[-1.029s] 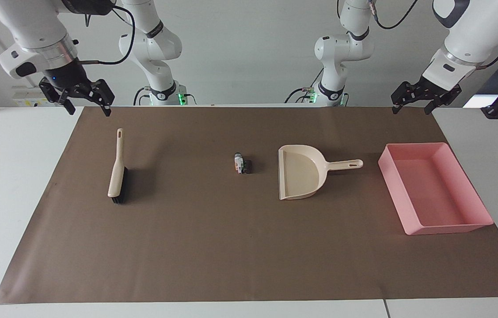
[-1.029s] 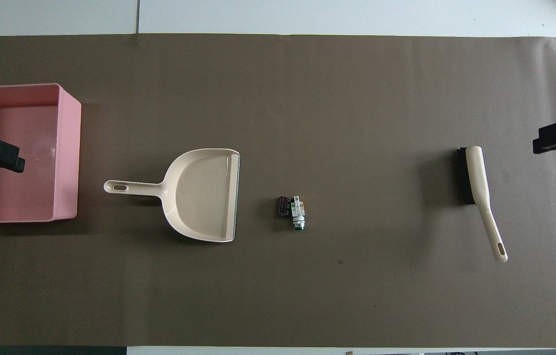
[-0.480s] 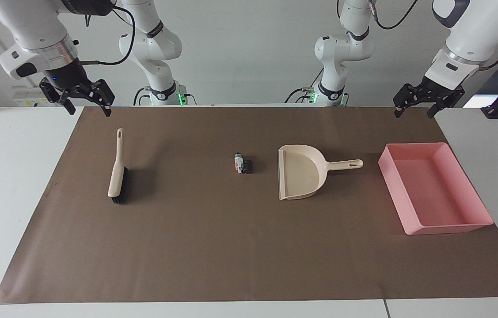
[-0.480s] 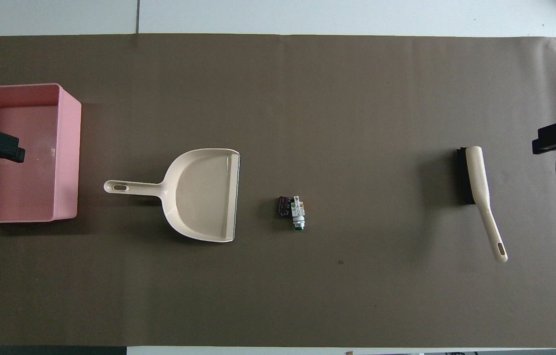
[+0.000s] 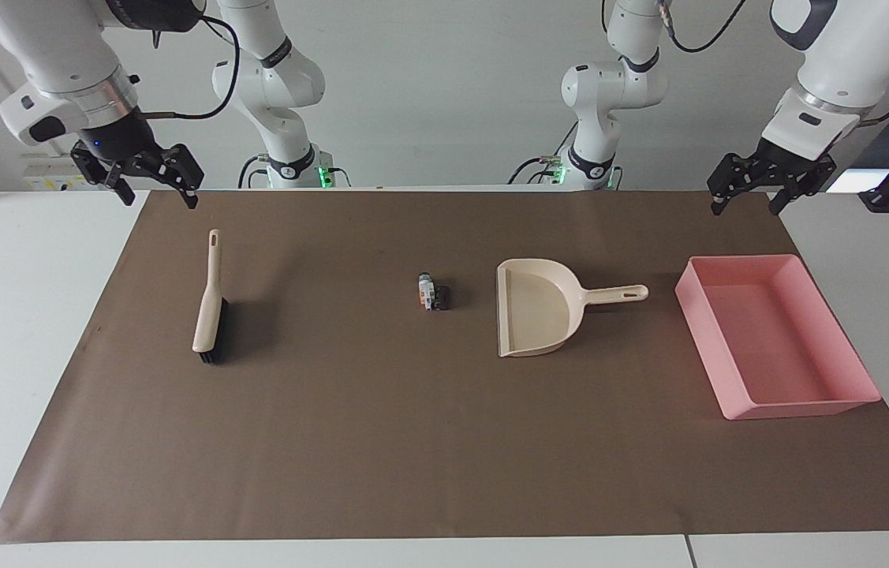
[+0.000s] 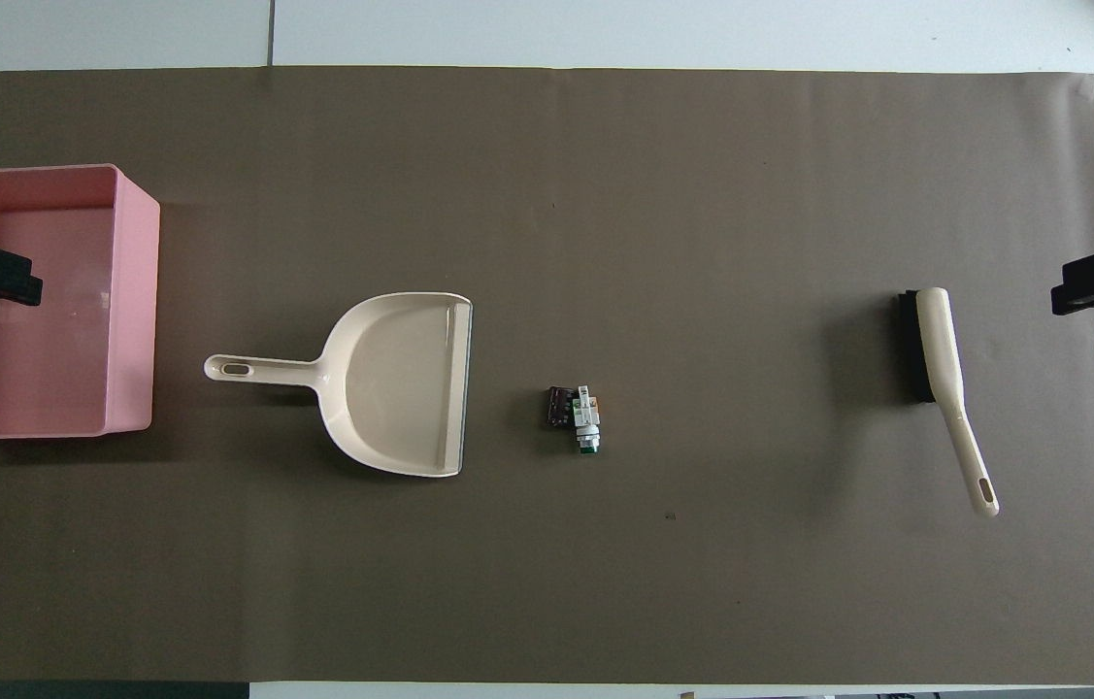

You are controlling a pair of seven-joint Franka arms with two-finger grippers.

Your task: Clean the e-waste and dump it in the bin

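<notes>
The left gripper [image 5: 749, 203] hung with its fingers [image 5: 718, 207] spread and empty, up in the air over the bin [image 5: 775, 334]; from overhead only a dark part of it showed, cut off at the frame's edge over the bin. The right gripper [image 5: 155, 196] hung likewise with fingers [image 5: 191, 199] spread, holding nothing, over the mat's side near the brush [image 5: 210, 300], and overhead it too was mostly cut off. The e-waste [image 5: 431, 293], two tiny bits touching, lay mid-mat on the tabletop [image 5: 34, 331] between brush and dustpan [image 5: 547, 308], near the dustpan's open mouth; their detail was hard to make out. The bin lay at the left arm's end, past the dustpan's handle
</notes>
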